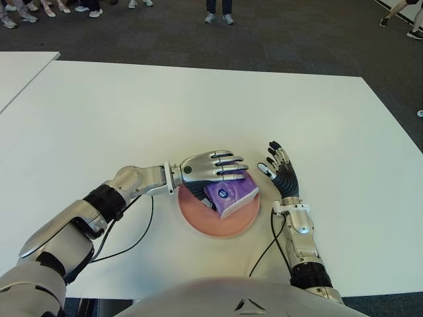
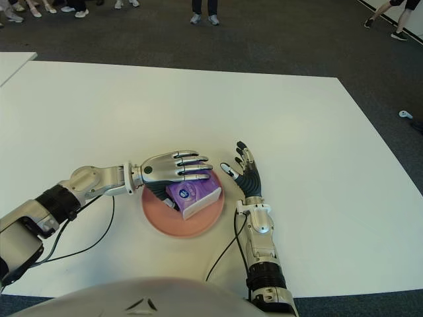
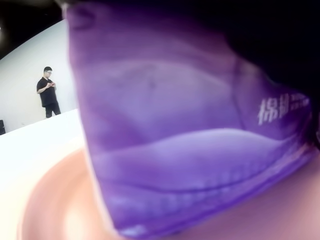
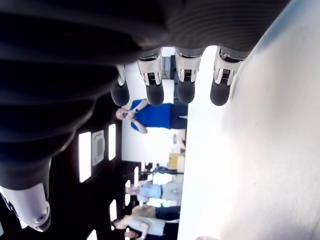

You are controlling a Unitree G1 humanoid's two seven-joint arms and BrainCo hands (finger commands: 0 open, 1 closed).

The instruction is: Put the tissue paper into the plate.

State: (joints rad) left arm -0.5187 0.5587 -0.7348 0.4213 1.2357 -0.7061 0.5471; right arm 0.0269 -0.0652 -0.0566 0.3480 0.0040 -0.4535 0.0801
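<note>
L hand is seen over plate, fingers spread over tissue pack | pack is tilted in plate, lower end touching it | R hand is held flat & wide just R of plate, holding nothing | table white
</note>
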